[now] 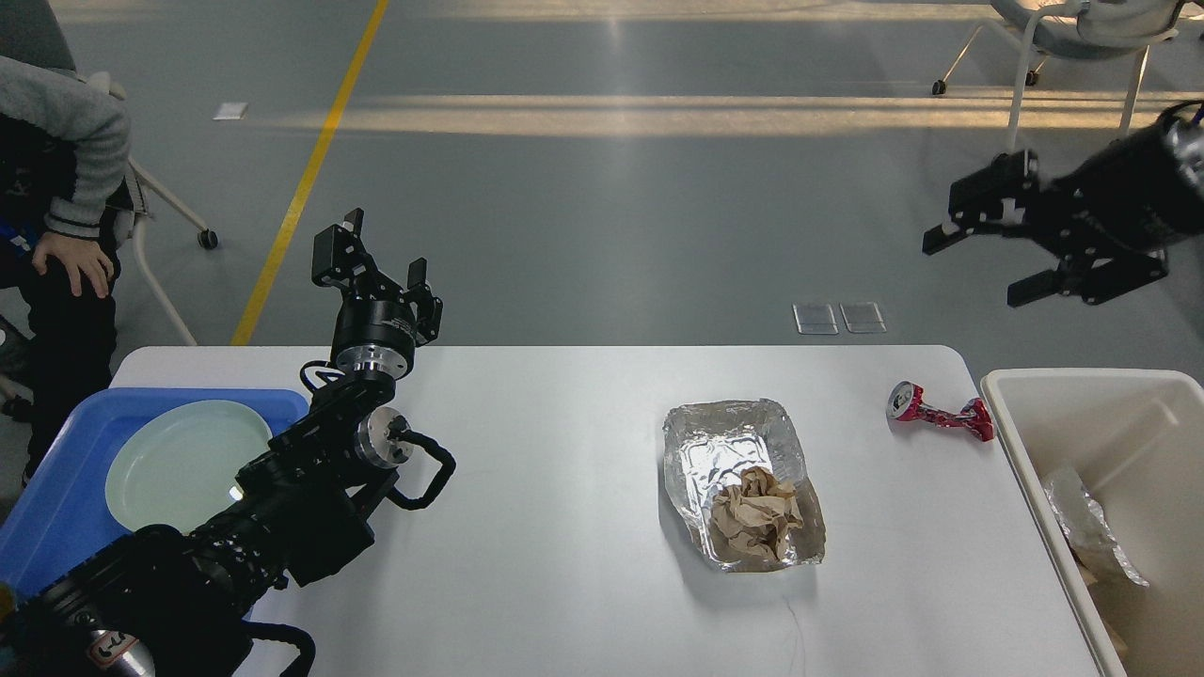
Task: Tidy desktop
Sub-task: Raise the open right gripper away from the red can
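Note:
The white desktop (564, 527) fills the lower part of the head view. On it sits a foil tray (724, 451) holding a crumpled brown paper ball (755, 512). A crushed red can (939, 412) lies near the desktop's far right edge. My left gripper (376, 263) is open and empty, raised above the desktop's far left edge. High above the floor at the upper right my right gripper (983, 268) hangs open and empty, well above the can.
A blue tray (56, 489) with a pale green plate (183, 461) sits at the left. An off-white bin (1101, 451) with crumpled plastic stands right of the desktop. A seated person (56, 216) is at the far left, wheeled chairs behind.

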Motion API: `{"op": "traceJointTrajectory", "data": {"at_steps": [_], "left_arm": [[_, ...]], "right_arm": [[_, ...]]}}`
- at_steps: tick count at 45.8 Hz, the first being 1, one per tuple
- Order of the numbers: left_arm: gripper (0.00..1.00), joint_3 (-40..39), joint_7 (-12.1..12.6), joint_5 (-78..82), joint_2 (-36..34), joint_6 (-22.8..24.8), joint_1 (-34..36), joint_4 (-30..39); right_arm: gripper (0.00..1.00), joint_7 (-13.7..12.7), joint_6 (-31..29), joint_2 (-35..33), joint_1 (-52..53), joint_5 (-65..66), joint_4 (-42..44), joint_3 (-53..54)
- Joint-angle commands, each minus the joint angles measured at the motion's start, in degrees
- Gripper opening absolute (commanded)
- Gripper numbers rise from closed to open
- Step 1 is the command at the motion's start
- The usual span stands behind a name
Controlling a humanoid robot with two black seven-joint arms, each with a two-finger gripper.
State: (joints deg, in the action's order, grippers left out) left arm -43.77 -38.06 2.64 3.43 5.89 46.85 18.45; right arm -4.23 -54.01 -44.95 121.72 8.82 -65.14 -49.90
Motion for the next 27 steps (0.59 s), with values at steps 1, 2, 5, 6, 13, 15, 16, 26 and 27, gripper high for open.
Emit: {"op": "traceJointTrajectory", "data": {"at_steps": [1,2,5,6,13,15,16,26,27], "left_arm": [[0.99,0.0,0.0,0.0,0.0,0.0,0.0,0.0],[0.99,0.0,0.0,0.0,0.0,0.0,0.0,0.0],[0.99,0.0,0.0,0.0,0.0,0.0,0.0,0.0],[0.99,0.0,0.0,0.0,0.0,0.0,0.0,0.0],[0.99,0.0,0.0,0.0,0.0,0.0,0.0,0.0],[0.99,0.0,0.0,0.0,0.0,0.0,0.0,0.0],[0.99,0.0,0.0,0.0,0.0,0.0,0.0,0.0],[0.99,0.0,0.0,0.0,0.0,0.0,0.0,0.1],[0.99,0.0,0.0,0.0,0.0,0.0,0.0,0.1]], "right_arm": [[1.0,0.0,-1.0,-2.4,9.5,0.0,0.0,1.0],[1.0,0.0,-1.0,-2.7,10.8,0.0,0.0,1.2],[1.0,0.0,-1.0,-3.6,14.4,0.0,0.0,2.0],[1.0,0.0,-1.0,-3.9,15.6,0.0,0.0,2.4],[1.0,0.0,-1.0,-6.6,21.1,-0.8,0.0,7.7],[1.0,0.0,-1.0,-7.1,21.5,-2.4,0.0,9.2],[1.0,0.0,-1.0,-7.3,21.5,-3.1,0.0,9.7],[1.0,-0.3,-1.0,-5.2,11.2,-3.9,0.6,10.1],[1.0,-0.3,-1.0,-4.8,9.8,-3.9,0.6,10.1]]}}
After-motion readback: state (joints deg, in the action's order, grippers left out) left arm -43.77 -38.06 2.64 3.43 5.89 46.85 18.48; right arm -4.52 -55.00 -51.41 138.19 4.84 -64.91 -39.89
